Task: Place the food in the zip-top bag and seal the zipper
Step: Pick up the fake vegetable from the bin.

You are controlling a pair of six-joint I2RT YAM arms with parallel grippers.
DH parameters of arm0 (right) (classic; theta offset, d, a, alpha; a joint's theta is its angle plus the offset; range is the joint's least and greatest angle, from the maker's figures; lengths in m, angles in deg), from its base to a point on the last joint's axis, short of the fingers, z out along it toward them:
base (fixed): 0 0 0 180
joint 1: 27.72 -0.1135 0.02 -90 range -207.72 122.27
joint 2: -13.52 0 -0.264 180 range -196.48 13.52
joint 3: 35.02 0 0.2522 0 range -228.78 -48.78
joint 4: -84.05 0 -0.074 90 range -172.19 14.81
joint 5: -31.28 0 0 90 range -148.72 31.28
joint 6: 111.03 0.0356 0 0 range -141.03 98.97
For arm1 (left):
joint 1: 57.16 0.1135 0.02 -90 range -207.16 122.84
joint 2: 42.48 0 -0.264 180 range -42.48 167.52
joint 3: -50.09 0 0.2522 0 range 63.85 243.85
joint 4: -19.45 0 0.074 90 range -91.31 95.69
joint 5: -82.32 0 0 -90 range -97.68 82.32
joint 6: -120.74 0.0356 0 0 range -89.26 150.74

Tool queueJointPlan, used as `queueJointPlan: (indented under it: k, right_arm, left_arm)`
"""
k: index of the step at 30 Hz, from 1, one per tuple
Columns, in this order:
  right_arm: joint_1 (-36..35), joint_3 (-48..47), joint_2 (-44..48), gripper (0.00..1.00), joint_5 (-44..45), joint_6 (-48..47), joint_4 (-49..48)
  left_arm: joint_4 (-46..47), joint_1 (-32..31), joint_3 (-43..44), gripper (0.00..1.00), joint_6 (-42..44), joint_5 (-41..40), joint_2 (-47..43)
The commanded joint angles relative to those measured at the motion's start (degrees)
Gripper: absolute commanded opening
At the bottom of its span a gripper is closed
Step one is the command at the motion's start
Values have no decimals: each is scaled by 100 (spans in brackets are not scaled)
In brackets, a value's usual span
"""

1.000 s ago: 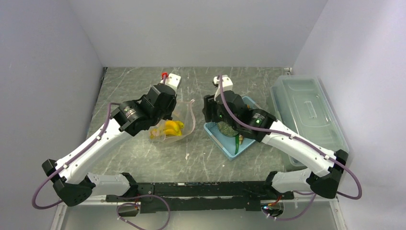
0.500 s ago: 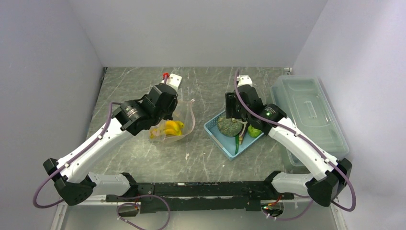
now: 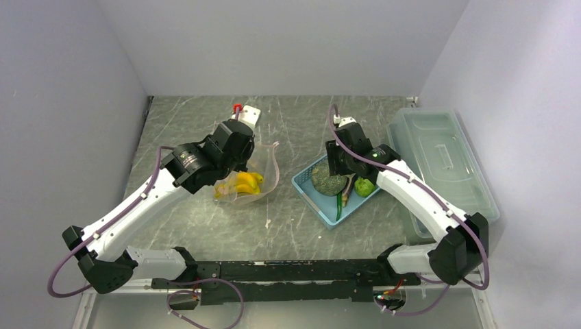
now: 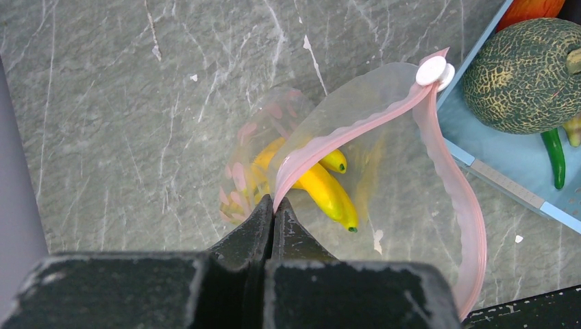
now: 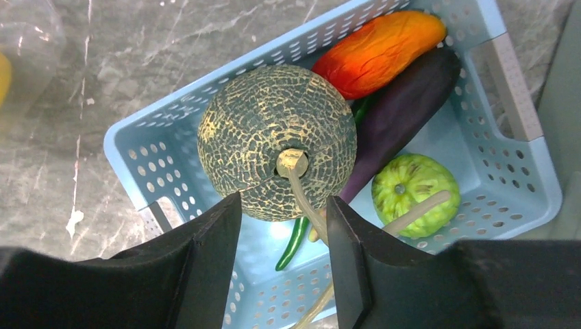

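Observation:
The clear zip-top bag lies on the table with yellow bananas inside. My left gripper is shut on its pink zipper edge, holding the mouth up; the white slider sits at the far end. My right gripper hangs open over the netted melon in the blue basket, the melon's stem showing in the gap. Beside the melon lie an orange pepper, a purple eggplant, a green vegetable and a thin green pod.
A large clear lidded box stands along the right wall, close to the blue basket. The bag sits left of the basket with a strip of marble table between them. Grey walls close in the left, back and right.
My right arm has swung from the basket's left end to above its middle, uncovering the melon and the green vegetable. The left arm and the bag have stayed still.

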Motion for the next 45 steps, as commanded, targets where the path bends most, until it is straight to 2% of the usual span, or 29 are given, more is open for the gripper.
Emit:
queueJointPlan:
  k: [1,20,26,30,35,45]
  right_arm:
    - [88,85,-81,51,-265,-135,-153]
    - [381,371,-367,36,-591,-209,-491]
    - [400,360,-479,23,-665,-210,-571]
    - [408,356,-546,19,-692,-227,-590]
    - [406,337,-534,0,-704,-219,-584]
    - [399,-51,119,0,-702,-169,-254]
  left_arm:
    - [6,2,188,0,-38,-125,-5]
    - [-18,2,197,0,-64,-143,13]
    - [-41,7,214,0,-64,-165,-4]
    - [-59,3,214,0,-73,-174,-14]
    - [-65,4,182,0,-99,-170,-46]
    - [-53,8,162,0,-111,-162,-76]
